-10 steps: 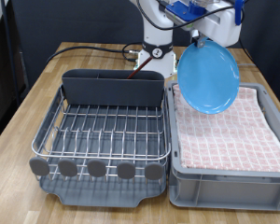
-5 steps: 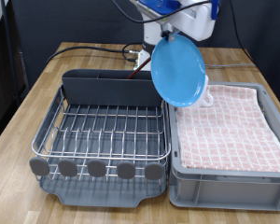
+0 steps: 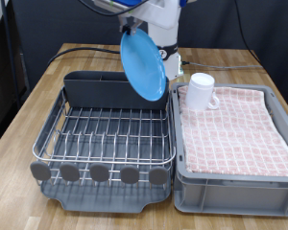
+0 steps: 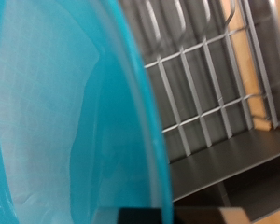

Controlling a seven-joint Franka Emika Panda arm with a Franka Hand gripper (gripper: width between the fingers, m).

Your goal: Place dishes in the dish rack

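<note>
The light-blue plate hangs on edge from my gripper, above the dark utensil holder at the far end of the dish rack. The gripper grips the plate at its top rim. In the wrist view the plate fills most of the picture, with the silver rack wires to the right of it; the fingers do not show there. The white mug stands on the pink-checked cloth in the grey crate. The wooden spoon is not in view.
The rack's wire grid holds no dishes. The crate sits against the rack on the exterior view's right. A black cable runs over the wooden table behind the rack. The robot base stands behind the utensil holder.
The gripper has carried the plate from above the crate to the exterior view's left, over the rack's far end. The mug, hidden before by the plate, now shows.
</note>
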